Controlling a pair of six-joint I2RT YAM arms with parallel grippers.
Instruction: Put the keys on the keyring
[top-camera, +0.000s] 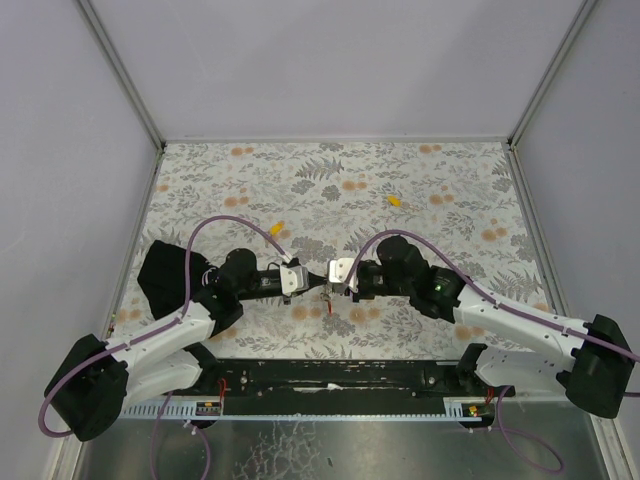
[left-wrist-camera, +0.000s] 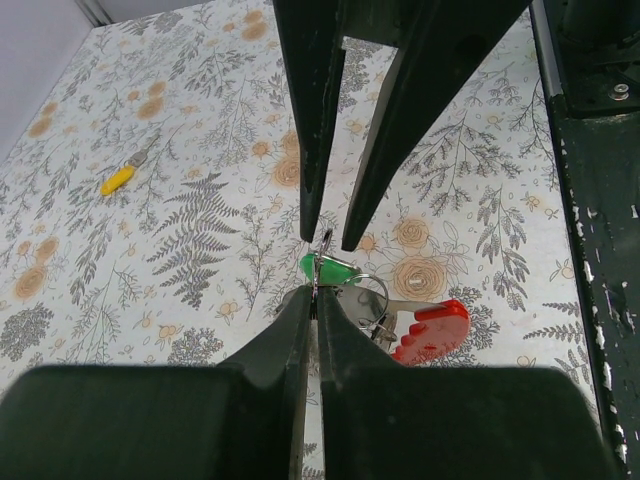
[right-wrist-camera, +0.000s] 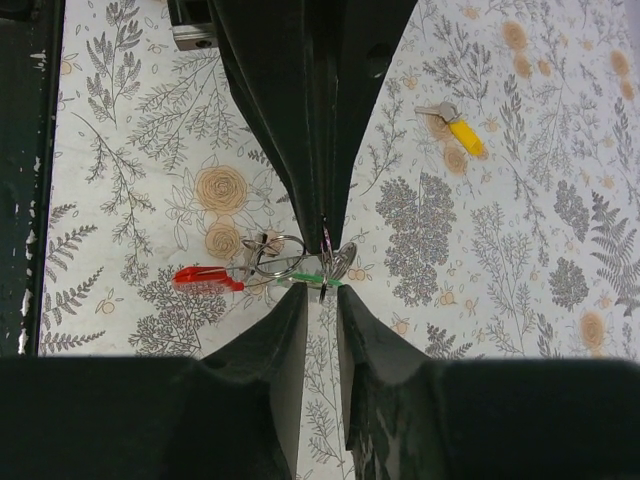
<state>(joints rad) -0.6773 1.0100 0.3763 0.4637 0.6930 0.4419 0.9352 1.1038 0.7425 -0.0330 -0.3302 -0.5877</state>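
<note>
Where arms meet, top view: left gripper (top-camera: 318, 283), right gripper (top-camera: 331, 288) tip to tip over keyring (top-camera: 329, 303); yellow key (top-camera: 280, 228) far left, second yellow key (top-camera: 395, 200) far right.
Left wrist: left gripper clamped on keyring wire.
Right wrist: right gripper barely parted, green key (right-wrist-camera: 305, 282) at gap.

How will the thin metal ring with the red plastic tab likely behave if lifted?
The metal ring looks thin, so probably light and stiff. Its red plastic tab seems loosely linked, so it likely dangles.
</note>
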